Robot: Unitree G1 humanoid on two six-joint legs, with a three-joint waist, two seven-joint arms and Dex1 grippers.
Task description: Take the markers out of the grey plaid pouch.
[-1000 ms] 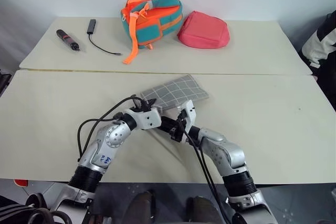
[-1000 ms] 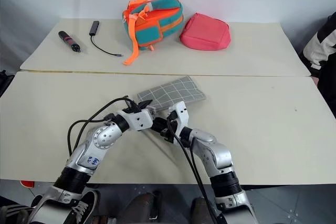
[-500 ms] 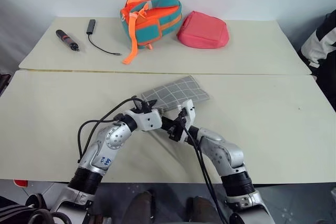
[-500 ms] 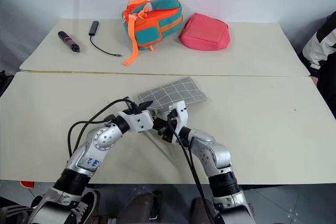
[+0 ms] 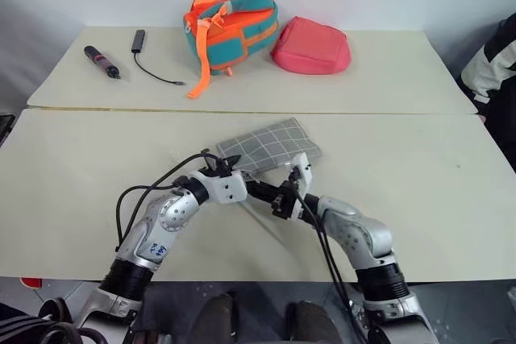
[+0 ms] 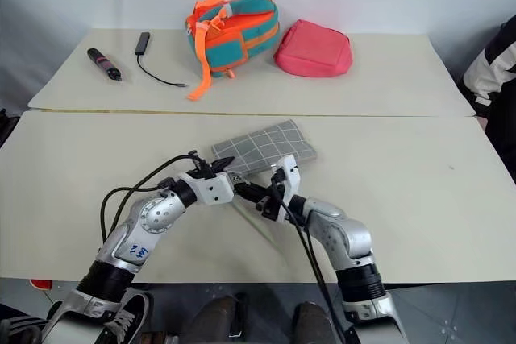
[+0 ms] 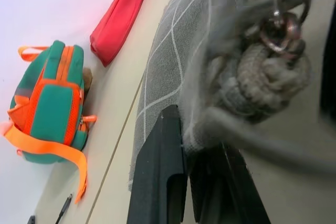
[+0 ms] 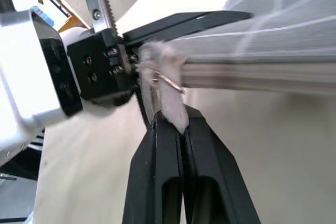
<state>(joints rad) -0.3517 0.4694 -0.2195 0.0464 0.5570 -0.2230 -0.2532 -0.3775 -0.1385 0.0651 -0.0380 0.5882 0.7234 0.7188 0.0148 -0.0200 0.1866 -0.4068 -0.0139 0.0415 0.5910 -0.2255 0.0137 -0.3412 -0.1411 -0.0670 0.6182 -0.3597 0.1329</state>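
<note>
Lying flat, grey plaid pouch (image 5: 270, 144) shows white gridlines.

flat grey plaid cloth pouch (image 5: 270, 144): woven, matt, thin white grid lines | small round metal zip ring (image 7: 278, 22): shiny | black plastic claw fingers (image 8: 173, 182): smooth, half-glossy | plain pink-red cloth pouch (image 5: 311, 46): matt | pale beige desk (image 5: 419, 191): smooth, matt
</note>
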